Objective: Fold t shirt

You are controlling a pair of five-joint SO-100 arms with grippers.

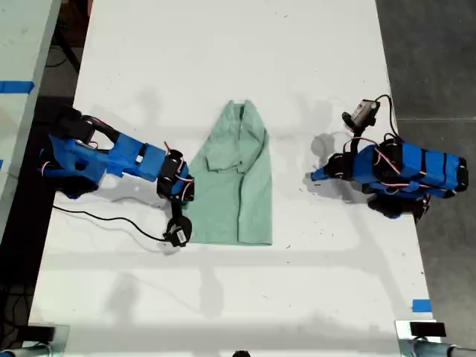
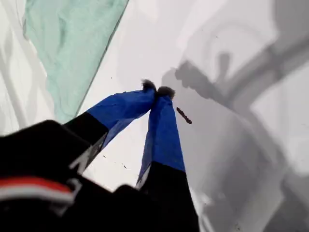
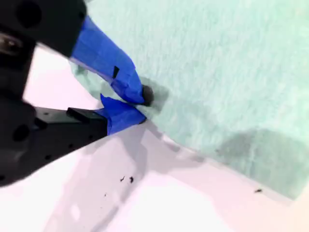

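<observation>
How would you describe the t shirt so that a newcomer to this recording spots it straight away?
Start at the white table in the exterior view; two blue arms lie on it, one at each side of that view. Between them lies the t shirt, a pale mint-green wrinkled cloth, narrow at the far end, wide at the near. It is the only soft, green thing there.

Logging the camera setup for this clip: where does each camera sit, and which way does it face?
Exterior view: overhead, looking straight down on the table, the shirt and both blue arms.
First wrist view: rides on my first gripper, looking along its shut tips at bare table, with the shirt off to one side.
Second wrist view: rides on my second gripper, looking at the shirt's edge pinched in its tips.
Shared: all three views show the shirt and the table.
</observation>
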